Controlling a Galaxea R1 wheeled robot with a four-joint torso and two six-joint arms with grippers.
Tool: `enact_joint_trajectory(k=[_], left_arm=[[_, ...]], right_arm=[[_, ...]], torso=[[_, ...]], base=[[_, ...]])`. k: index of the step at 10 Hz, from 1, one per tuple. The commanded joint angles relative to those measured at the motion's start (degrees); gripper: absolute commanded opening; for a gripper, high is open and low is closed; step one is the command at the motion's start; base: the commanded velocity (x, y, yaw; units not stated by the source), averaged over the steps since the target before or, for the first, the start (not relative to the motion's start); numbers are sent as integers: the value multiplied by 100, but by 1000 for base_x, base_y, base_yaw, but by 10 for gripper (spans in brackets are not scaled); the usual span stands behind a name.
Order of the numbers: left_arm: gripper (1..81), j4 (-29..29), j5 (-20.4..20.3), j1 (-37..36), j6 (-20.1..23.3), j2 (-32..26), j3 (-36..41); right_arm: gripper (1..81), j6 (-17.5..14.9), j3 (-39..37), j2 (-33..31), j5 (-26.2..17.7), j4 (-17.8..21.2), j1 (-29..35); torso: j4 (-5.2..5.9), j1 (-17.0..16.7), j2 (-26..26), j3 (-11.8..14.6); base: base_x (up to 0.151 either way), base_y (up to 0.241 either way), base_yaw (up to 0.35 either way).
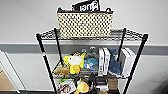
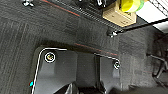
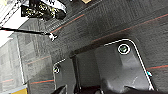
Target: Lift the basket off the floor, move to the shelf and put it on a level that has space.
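- Dark grey carpet floor [image 2: 22, 32] lies under both wrist cameras, crossed by thin red lines; whether either arm's fingers are open or closed cannot be told.
- A cardboard box [image 2: 118, 16] rests on the shelf's lowest tier, near a caster [image 2: 111, 33].
- The black wire shelf [image 1: 41, 47] stands against a pale wall.
- The cream woven basket [image 1: 84, 24] sits on the top level [image 1: 130, 35], a black pouch [image 1: 86, 6] standing inside it.
- A yellow plush toy [image 1: 73, 62], books [image 1: 103, 61] and boxes crowd the tiers below.

Bright, even light, all views soft and blurred; dark carpet [image 2: 22, 37] looks dim.
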Motion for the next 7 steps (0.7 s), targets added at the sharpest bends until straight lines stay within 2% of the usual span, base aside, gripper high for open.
enact_joint_trajectory(k=[1,3,7], left_arm=[[811,127,-70,-19,121,513,-754],[811,127,-174,227,182,971,-1337],[811,136,-281,623,411,1702,-2200]], right_arm=[[811,-431,-752,495,-152,21,6],[811,-659,-1578,1040,-152,21,-169],[811,-818,-2644,1815,-143,13,-451]], torso=[[0,0,0,0],[0,-2,0,5],[0,-2,-2,7]], base=[[0,0,0],[0,0,0],[0,0,0]])
